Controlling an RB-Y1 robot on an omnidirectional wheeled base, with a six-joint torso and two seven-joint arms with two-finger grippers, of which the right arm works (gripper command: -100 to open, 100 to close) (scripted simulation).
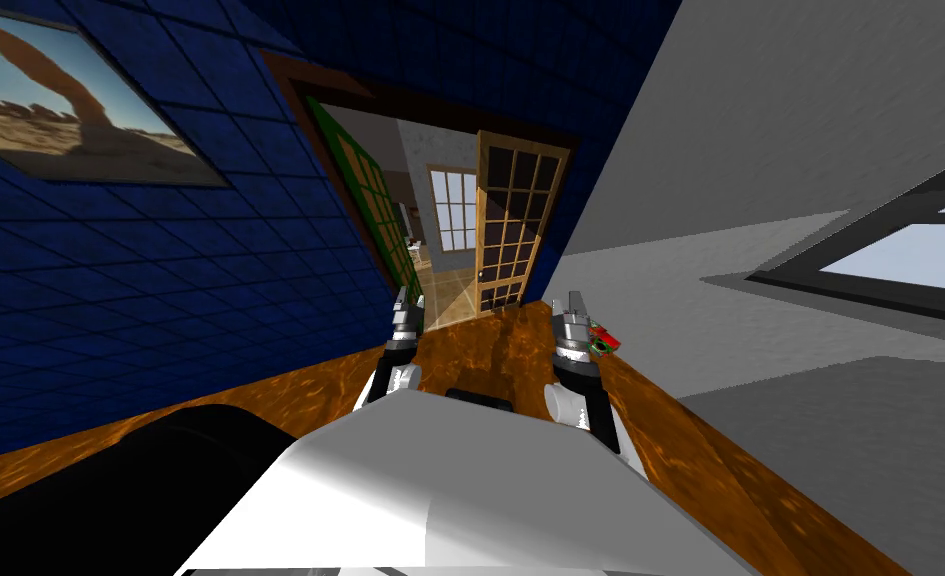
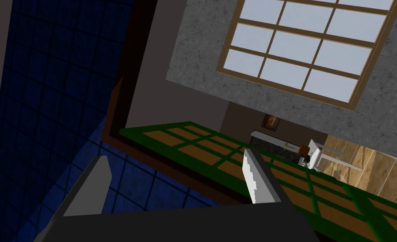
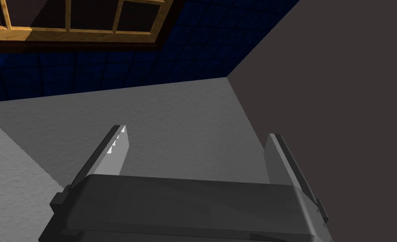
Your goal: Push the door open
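The robot stands on the floor of a narrow hall, facing a doorway at the far end, with a blue wall on the left and a grey wall on the right. Two doors hang in that doorway. The green door lies folded back along the left side. The wooden door on the right stands closed or nearly so. Between them the gap is wide, and a window shows beyond.

The left gripper hangs wide and empty near the green door's lower edge, and whether it touches cannot be told. The right gripper is also wide and empty. It points at the grey wall, with the wooden door off to its side. A small red-green thing lies on the floor just beside it.

Judging by this, the push looks still to be done, though the way through seems passable. What is left is to push the wooden door open.
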